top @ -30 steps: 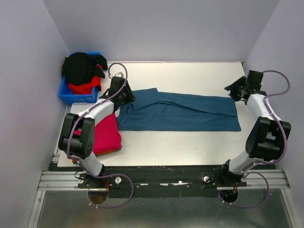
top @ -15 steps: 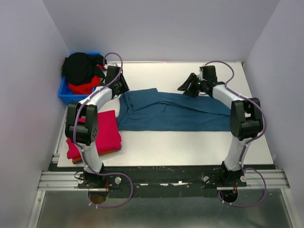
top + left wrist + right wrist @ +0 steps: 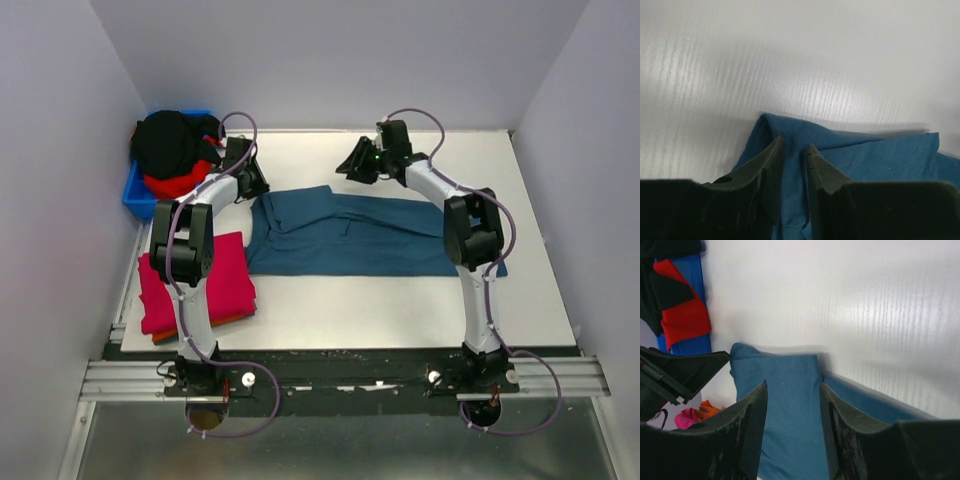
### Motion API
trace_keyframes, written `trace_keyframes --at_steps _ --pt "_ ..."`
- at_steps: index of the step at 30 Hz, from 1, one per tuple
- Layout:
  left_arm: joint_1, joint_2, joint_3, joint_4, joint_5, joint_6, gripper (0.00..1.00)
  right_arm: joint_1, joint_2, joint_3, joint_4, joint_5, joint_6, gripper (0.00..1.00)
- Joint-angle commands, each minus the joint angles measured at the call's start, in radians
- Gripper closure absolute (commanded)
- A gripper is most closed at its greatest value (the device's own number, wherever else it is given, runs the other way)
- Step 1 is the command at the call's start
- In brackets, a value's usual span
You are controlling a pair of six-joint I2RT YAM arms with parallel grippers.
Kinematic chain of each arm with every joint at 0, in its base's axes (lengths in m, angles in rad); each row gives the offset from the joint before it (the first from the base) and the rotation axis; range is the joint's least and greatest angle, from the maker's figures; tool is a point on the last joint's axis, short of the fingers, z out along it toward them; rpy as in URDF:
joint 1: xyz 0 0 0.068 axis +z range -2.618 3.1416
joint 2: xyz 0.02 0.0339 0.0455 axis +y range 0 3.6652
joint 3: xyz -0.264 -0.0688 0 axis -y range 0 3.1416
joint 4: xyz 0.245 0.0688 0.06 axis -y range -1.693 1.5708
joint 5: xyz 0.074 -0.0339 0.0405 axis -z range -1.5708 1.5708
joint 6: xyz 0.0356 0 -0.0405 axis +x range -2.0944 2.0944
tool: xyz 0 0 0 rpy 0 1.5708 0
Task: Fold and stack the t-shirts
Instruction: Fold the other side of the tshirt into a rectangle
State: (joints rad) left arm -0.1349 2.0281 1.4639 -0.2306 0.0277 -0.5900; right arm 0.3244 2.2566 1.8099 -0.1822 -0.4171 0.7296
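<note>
Teal shirt (image 3: 380, 240) runs left-right. Left gripper (image 3: 794, 145), narrowed, straddles its far-left corner, pinch unclear. Right gripper (image 3: 792, 385) hovers spread nearby.

The top view looks down from behind the bases over the whole table (image 3: 400, 300). Both wrist views look close ahead past their own fingers (image 3: 762, 167), sharing the teal shirt (image 3: 875, 160) corner.

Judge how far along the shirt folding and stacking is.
Done: a pink shirt lies folded at the left of the table. In hand: the teal shirt lies partly folded, with the narrowed left hand and open right hand near its far edge. Left: a black shirt and a red shirt heaped in the blue bin.
</note>
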Motion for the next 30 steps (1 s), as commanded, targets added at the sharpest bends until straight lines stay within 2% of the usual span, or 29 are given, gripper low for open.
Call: trace_keyframes --at_steps 1,5,9,10,20,28,30 --pt "0.008 0.049 0.048 -0.027 0.055 -0.008 0.65 0.031 0.112 0.104 -0.049 0.008 0.045 0.47" --pt "0.014 0.098 0.093 -0.059 0.063 -0.001 0.73 0.057 0.168 0.170 -0.059 0.027 0.082 0.48" --pt "0.021 0.096 0.078 -0.050 0.060 0.002 0.94 0.074 0.225 0.241 -0.079 0.063 0.093 0.49" --pt "0.021 0.092 0.075 -0.052 0.054 0.004 0.97 0.077 0.239 0.261 -0.086 0.069 0.091 0.50" --pt "0.024 0.081 0.065 -0.061 0.031 0.022 1.00 0.094 0.294 0.322 -0.114 0.096 0.085 0.53" --pt "0.026 0.081 0.073 -0.076 0.026 0.032 1.00 0.102 0.274 0.318 -0.157 0.189 0.079 0.48" --pt "0.026 0.081 0.075 -0.079 0.029 0.032 1.00 0.104 0.287 0.336 -0.172 0.181 0.085 0.51"
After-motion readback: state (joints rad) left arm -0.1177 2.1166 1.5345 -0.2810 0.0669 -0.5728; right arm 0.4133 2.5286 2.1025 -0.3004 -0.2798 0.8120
